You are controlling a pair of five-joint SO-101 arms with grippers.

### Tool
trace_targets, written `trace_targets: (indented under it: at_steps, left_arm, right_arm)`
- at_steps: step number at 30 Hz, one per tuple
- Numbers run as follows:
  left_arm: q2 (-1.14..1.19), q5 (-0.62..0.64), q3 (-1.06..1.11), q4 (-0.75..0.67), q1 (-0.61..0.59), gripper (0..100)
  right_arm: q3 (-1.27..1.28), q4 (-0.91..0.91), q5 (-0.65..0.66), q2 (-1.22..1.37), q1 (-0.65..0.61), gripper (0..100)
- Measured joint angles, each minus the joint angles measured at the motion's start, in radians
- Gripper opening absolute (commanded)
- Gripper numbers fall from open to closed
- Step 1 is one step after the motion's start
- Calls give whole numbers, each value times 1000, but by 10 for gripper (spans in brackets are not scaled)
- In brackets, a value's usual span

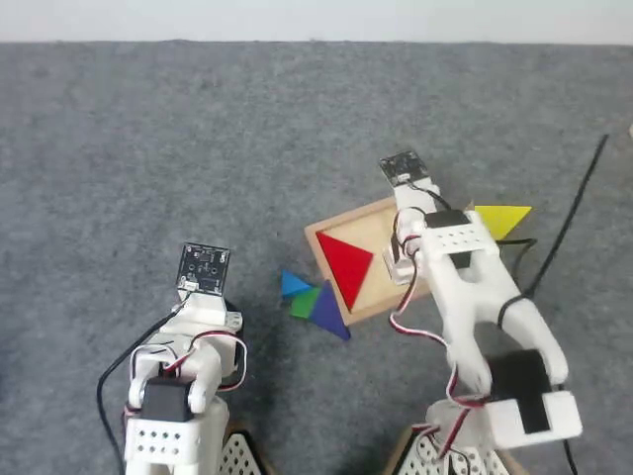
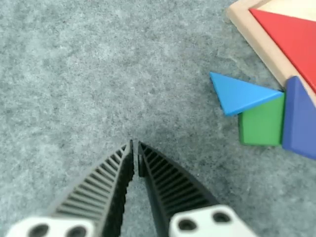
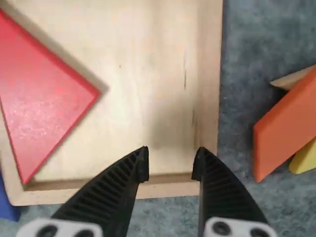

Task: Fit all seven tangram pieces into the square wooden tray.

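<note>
Seating only red triangle (image 1: 346,262) in tray (image 1: 376,223); leaving blue triangle (image 2: 237,93), green square (image 2: 261,123), indigo piece (image 2: 298,118), orange piece (image 3: 284,133), yellow triangle (image 1: 502,220) outside; holding left gripper (image 2: 135,145) closed, right gripper (image 3: 170,160) parted, empty.

A grey, felt-like covering (image 1: 198,129) is spreading across the table, its mottled nap showing close up in both wrist views. Along the 12 o'clock edge of the high view a pale, plain strip (image 1: 316,20) is running from side to side and meeting the grey in a straight line; whether it is wall or bare surface cannot be told. Light is falling softly and evenly, casting only faint shadows. At 2 o'clock a thin black cable (image 1: 579,201) is lying diagonally across the covering, running toward 4 o'clock.
</note>
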Motion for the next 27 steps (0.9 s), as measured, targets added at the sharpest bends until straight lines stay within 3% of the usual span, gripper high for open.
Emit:
trace_targets:
  at_steps: [10, 20, 27]
  left_arm:
    - [0, 0, 0, 0, 0, 15]
    - [0, 0, 0, 0, 0, 15]
    - [0, 0, 0, 0, 0, 15]
  right_arm:
    - [3, 61, 26, 2, 51, 159]
    - [241, 91, 31, -209, 69, 158]
    - [265, 157, 34, -308, 74, 158]
